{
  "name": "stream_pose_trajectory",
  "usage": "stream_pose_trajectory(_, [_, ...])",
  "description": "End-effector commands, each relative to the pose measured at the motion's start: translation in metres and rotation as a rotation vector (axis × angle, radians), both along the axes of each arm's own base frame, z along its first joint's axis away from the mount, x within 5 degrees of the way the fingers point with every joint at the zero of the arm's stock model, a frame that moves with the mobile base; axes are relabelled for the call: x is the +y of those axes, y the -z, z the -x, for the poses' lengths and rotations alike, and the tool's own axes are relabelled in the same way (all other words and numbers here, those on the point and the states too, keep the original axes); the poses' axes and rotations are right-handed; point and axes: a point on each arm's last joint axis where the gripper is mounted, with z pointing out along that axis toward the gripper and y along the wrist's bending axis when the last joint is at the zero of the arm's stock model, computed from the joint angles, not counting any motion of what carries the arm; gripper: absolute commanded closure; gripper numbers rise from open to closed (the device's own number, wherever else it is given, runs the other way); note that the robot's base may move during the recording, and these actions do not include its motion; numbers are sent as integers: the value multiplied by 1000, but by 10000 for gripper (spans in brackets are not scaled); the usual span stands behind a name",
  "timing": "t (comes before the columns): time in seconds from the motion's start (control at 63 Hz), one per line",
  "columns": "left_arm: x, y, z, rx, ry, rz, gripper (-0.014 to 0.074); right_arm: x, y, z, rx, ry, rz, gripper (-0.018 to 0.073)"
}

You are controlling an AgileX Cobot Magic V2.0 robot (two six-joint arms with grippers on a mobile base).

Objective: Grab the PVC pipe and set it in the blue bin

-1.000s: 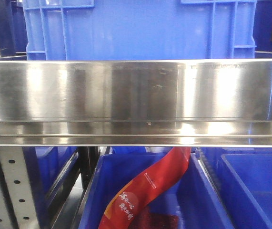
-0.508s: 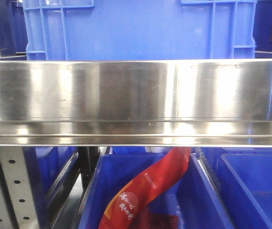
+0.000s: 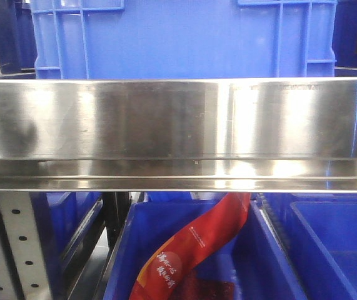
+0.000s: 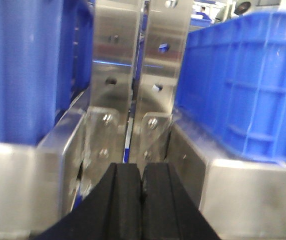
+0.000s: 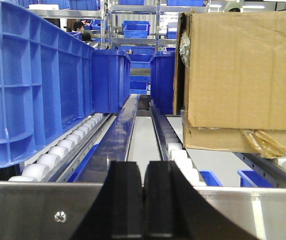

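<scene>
Between two steel uprights (image 4: 113,75), the left pincer (image 4: 141,192) sits closed on nothing, blue crates (image 4: 238,80) at both sides. Over a roller lane (image 5: 72,142), the right pincer (image 5: 144,192) is likewise closed and empty, beside a cardboard box (image 5: 243,75). No PVC pipe shows.

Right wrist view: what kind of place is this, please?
Probably a warehouse or parts store: roller racks, many blue bins on steel shelves, and a cardboard box. Both grippers are shut, and no PVC pipe is in view.
</scene>
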Motion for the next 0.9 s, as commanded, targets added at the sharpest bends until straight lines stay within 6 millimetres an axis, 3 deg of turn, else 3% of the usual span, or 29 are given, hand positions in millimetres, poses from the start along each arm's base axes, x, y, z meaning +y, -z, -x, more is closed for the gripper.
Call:
stream_pose_trajectory(0.0, [1, 3, 3, -38, -7, 2, 708, 0, -1, 0, -14, 3, 14, 727])
stream_pose_trajectory(0.889, [5, 2, 3, -52, -76, -6, 708, 0, -1, 0, -14, 3, 14, 727])
